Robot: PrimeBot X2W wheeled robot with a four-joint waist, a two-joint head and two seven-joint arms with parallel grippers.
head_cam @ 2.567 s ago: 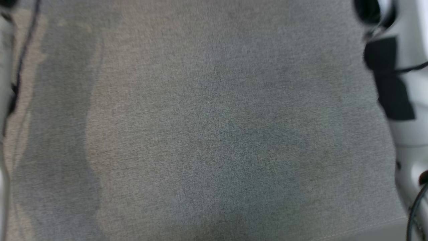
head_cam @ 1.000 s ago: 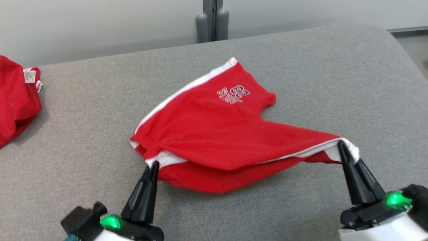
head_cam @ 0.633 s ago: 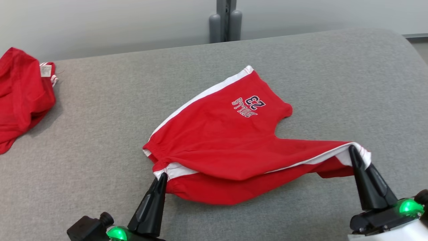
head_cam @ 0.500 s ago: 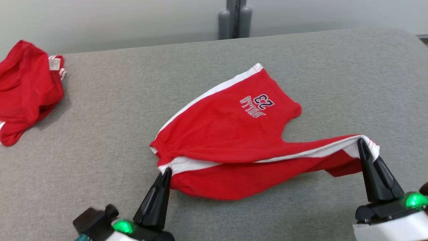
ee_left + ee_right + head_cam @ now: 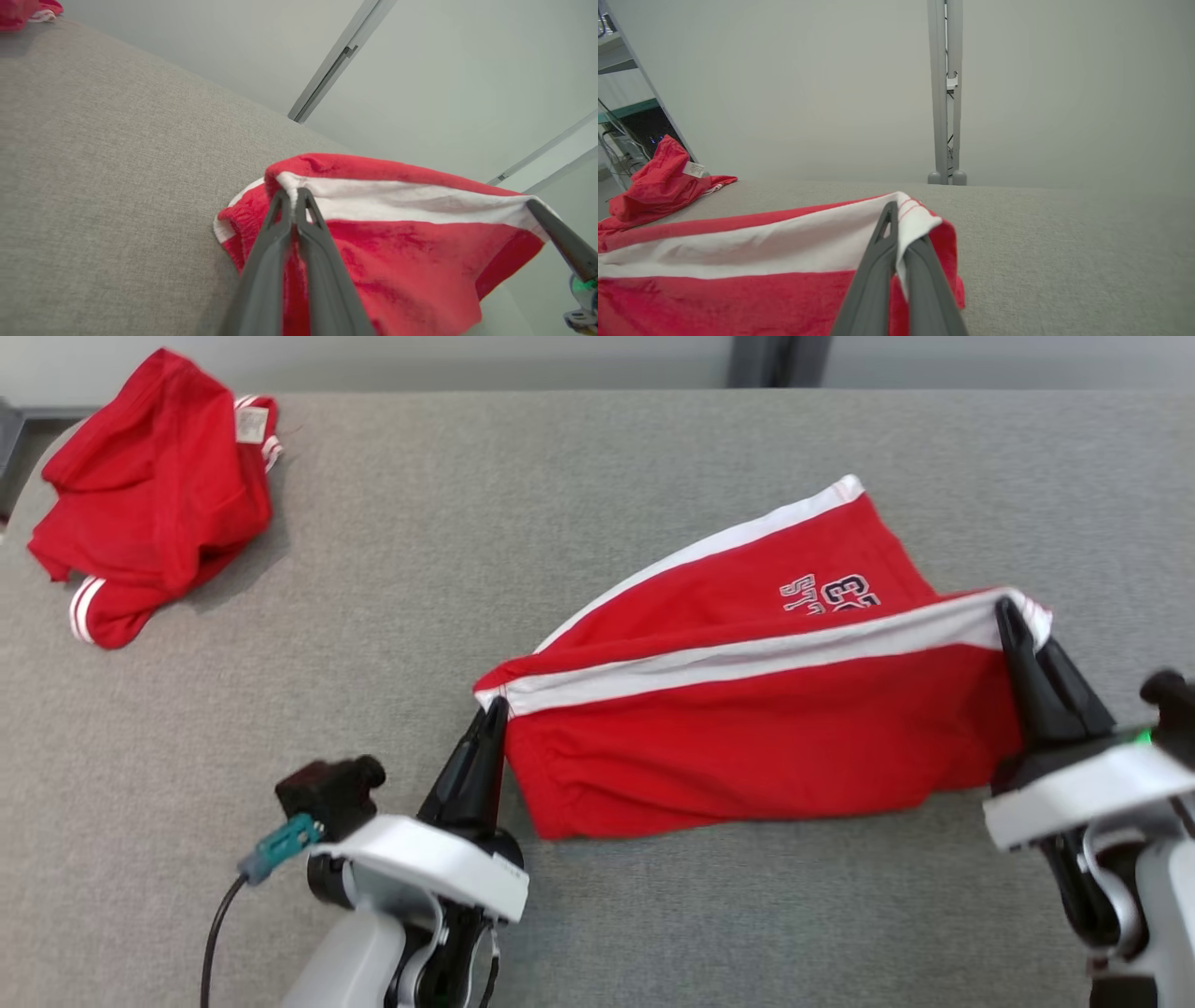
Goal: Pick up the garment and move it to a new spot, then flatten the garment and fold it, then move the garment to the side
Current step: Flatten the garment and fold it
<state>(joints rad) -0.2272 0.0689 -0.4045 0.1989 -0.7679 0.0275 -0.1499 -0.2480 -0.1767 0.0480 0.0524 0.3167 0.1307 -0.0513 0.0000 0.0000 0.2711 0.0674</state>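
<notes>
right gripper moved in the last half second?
Yes. The right gripper, shut on the red white-striped shorts, went up the head view toward their printed number, now alongside it.

surface: grey upholstered top | right: red shorts, partly resting | far-left: crumpled red garment, perhaps shorts

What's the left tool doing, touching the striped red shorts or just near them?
Touching. The left wrist view shows the left tool shut on the red shorts, the white stripe's end pinched between its fingers.

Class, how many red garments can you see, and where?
2. The red shorts are stretched between the left end effector and right end effector, centre-right; the crumpled red garment lies far left.
</notes>
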